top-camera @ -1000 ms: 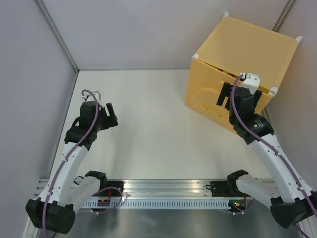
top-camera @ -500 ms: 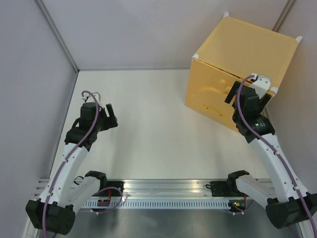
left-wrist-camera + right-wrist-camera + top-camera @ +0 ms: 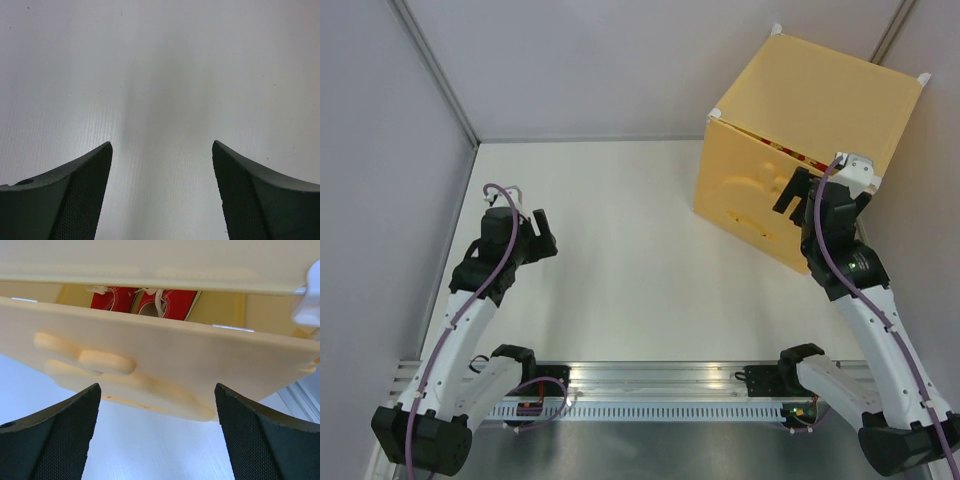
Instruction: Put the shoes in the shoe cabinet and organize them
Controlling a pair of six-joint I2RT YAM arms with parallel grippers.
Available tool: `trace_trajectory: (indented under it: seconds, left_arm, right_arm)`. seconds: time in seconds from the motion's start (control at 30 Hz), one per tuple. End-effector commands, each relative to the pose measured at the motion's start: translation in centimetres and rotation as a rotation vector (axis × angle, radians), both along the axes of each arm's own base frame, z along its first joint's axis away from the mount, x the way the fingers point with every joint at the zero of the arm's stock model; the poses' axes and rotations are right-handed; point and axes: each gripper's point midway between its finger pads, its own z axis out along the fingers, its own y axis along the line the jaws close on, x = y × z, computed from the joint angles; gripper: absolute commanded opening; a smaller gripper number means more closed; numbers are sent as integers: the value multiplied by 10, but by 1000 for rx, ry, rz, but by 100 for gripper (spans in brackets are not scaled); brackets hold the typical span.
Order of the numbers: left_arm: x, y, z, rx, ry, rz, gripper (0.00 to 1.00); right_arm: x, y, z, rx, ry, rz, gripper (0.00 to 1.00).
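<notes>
The yellow-orange shoe cabinet (image 3: pixel 820 90) stands at the back right of the table. Its door (image 3: pixel 745 195) hangs slightly ajar, with a narrow gap along the top edge. Through that gap in the right wrist view I see two red sneakers (image 3: pixel 170 302) with white laces inside the shoe cabinet (image 3: pixel 150 260), behind the embossed door (image 3: pixel 165 360). My right gripper (image 3: pixel 820 185) hovers open just in front of the door near its right side, holding nothing (image 3: pixel 156 390). Far to the left, my left gripper (image 3: pixel 528 212) is open over bare table (image 3: pixel 161 147).
Grey walls enclose the white table (image 3: pixel 620 250) at the left and back. A white corner connector (image 3: pixel 307 305) of the cabinet sits close to my right gripper's right finger. The aluminium rail (image 3: pixel 650 385) with both arm bases runs along the near edge.
My right gripper has shifted right along the door toward the cabinet's right corner. The left arm has stayed still.
</notes>
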Motion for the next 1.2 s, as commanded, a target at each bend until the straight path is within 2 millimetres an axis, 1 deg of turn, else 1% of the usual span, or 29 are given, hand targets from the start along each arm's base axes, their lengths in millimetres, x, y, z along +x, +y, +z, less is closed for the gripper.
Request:
trace_trajectory:
  seconds: [0.0,0.07,0.1,0.13,0.2,0.23,0.3,0.37,0.4,0.43,0.47,0.5,0.57,0.6,0.63,0.67,0.7,0.73,0.77,0.8,0.83,0.9,0.93,1.03,1.1,1.13,1.17]
  left_arm:
    - [5,2,13,16,-62,-8,84]
    - [5,0,19,7,-76,-14,86]
    - [5,-1,22,3,-83,-18,86]
    - [4,-1,32,-6,-108,-19,86]
    - [0,-3,39,-26,-116,-22,87]
    - [-2,-3,51,-35,-149,-21,87]
    - [-8,-4,60,-53,-159,-18,87]
    - [-16,-5,82,-76,-210,-28,88]
    - [-21,-5,86,-80,-213,-30,88]
    - [-25,-5,101,-86,-246,-32,89]
    - [-32,-3,113,-91,-285,-33,90]
    - [-36,-2,121,-92,-304,-32,91]
    - [-52,4,147,-91,-381,-25,93]
    - [-60,6,164,-95,-426,-22,93]
    - [-67,8,172,-93,-453,-20,95]
    - [-73,12,181,-87,-484,-13,96]
    - [-87,16,199,-90,-551,-8,97]
    - [-94,19,207,-86,-582,-1,98]
    - [-101,24,215,-86,-618,20,99]
    - [-116,29,227,-94,-673,30,100]
    - [-123,32,233,-93,-703,41,100]
    - [-139,42,246,-92,-764,81,100]
    - [-152,49,252,-91,-806,106,100]
    - [-175,63,263,-96,-878,163,100]
    - [-184,67,270,-95,-906,176,100]
    - [-186,68,271,-91,-907,176,100]
    - [-189,68,273,-94,-914,174,100]
  right_arm:
    - [-11,7,27,35,-45,60,98]
    - [-20,6,42,38,-79,71,98]
    - [-23,6,46,39,-85,78,98]
    - [-28,6,54,42,-97,89,98]
    - [-38,4,67,39,-126,96,98]
    - [-43,5,74,41,-138,108,98]
    - [-55,2,87,32,-171,115,98]
    - [-68,-1,101,26,-208,124,98]
    - [-73,-3,105,14,-217,127,98]
    - [-79,-6,110,8,-227,124,98]
    - [-88,-11,116,3,-252,110,98]
    - [-94,-14,120,-13,-263,105,98]
    - [-110,-22,129,-21,-303,84,98]
    - [-117,-25,133,-31,-315,82,98]
    - [-123,-27,136,-34,-330,78,98]
    - [-133,-31,141,-32,-361,73,98]
    - [-140,-33,143,-34,-374,65,98]
    - [-151,-37,147,-35,-406,59,98]
    - [-156,-40,148,-36,-420,54,98]
    - [-162,-43,149,-41,-433,43,98]
    - [-172,-47,151,-41,-457,34,98]
    - [-182,-53,151,-45,-464,13,98]
    - [-189,-57,151,-43,-476,-8,98]
    - [-197,-61,153,-43,-490,-17,98]
    - [-200,-61,155,-38,-509,-12,98]
    - [-206,-63,158,-36,-531,-12,98]
    - [-208,-64,160,-38,-543,-15,98]
